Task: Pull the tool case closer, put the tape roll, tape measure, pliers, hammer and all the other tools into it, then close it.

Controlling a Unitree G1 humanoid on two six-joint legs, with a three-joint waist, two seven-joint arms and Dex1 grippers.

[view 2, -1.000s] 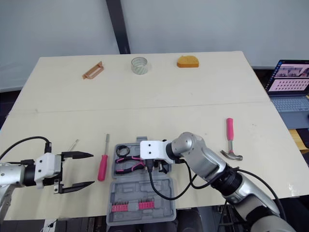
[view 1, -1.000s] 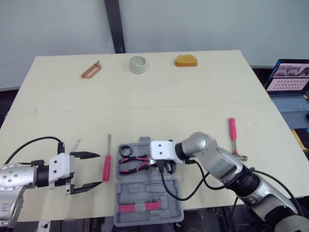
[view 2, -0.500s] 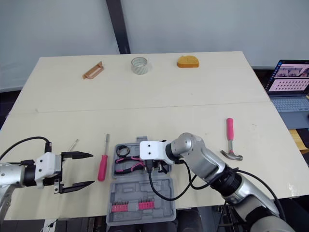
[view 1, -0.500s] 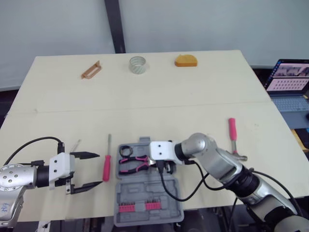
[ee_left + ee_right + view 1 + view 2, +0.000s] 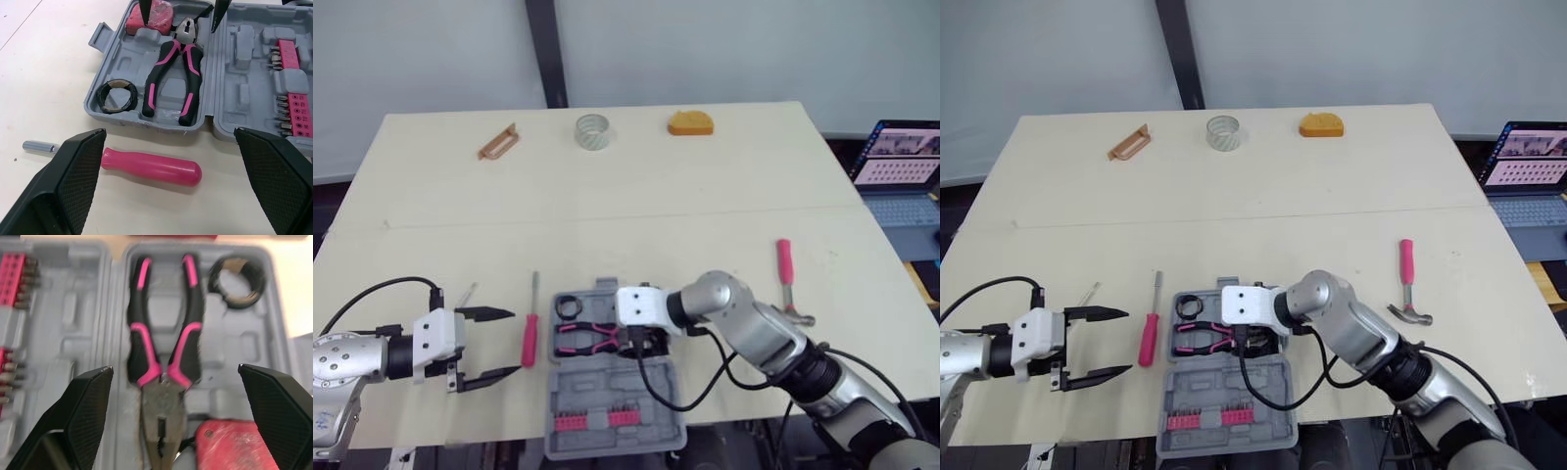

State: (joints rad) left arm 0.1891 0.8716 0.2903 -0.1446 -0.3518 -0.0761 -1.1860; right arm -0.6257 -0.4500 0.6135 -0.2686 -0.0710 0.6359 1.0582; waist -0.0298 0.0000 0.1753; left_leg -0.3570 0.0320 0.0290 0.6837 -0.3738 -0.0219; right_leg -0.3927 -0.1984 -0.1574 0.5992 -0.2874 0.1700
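Find pink-handled screwdriver [image 5: 530, 341] just left of open grey plastic tool case [image 5: 607, 387]; likely light, stiff, slick, so pinch mid-handle. Note left gripper [image 5: 514, 343] spread empty beside it, right gripper [image 5: 174, 369] gaping wide over black-and-pink pliers [image 5: 187, 68] inside case.

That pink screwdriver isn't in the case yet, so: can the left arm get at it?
Probably yes. The left gripper is open and the screwdriver lies on the table just beyond its fingertips, nothing between them. The tool case sits on its far side, out of the way.
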